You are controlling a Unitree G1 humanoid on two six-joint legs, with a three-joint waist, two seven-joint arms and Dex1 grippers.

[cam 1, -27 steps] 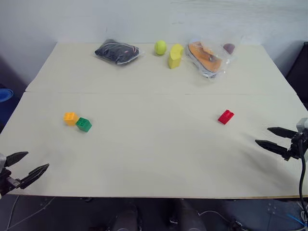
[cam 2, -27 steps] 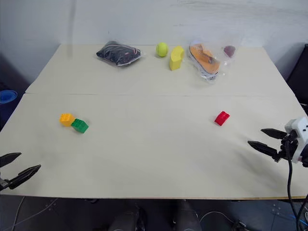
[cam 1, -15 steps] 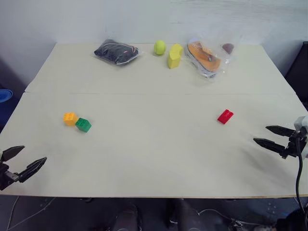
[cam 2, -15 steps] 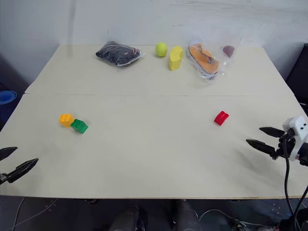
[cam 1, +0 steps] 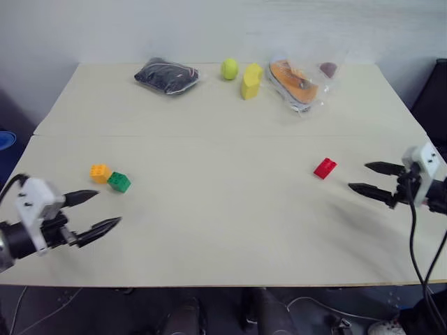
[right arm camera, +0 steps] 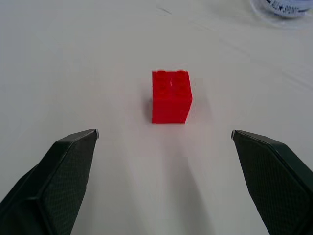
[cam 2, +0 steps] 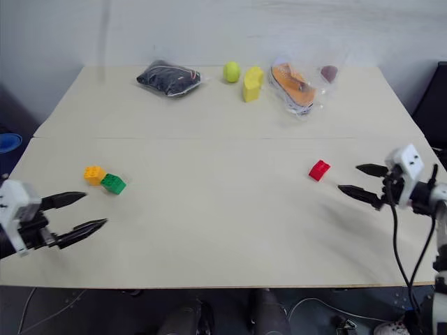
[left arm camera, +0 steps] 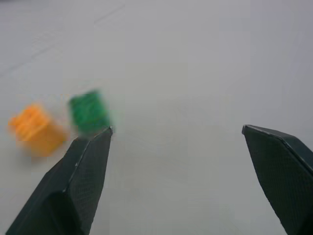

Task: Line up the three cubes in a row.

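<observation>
An orange-yellow cube (cam 1: 100, 172) and a green cube (cam 1: 119, 182) sit touching on the left half of the table; both show blurred in the left wrist view, orange-yellow (left arm camera: 36, 129) and green (left arm camera: 88, 112). The red cube (cam 1: 325, 167) lies alone on the right half and is centred ahead of the fingers in the right wrist view (right arm camera: 170, 95). My left gripper (cam 1: 94, 210) hovers open just in front of the green cube, empty. Just right of the red cube, my right gripper (cam 1: 357, 177) stands open and empty, pointing at it.
Along the table's far edge lie a dark bagged bundle (cam 1: 165, 75), a yellow-green ball (cam 1: 229, 68), a yellow notched block (cam 1: 251, 81) and a bagged orange shoe (cam 1: 297, 82). A seam (cam 1: 209, 135) runs across the tabletop.
Both arms have swung inward over the table: the left gripper toward the green and orange-yellow cubes, the right gripper leftward toward the red cube. The cubes have not moved.
</observation>
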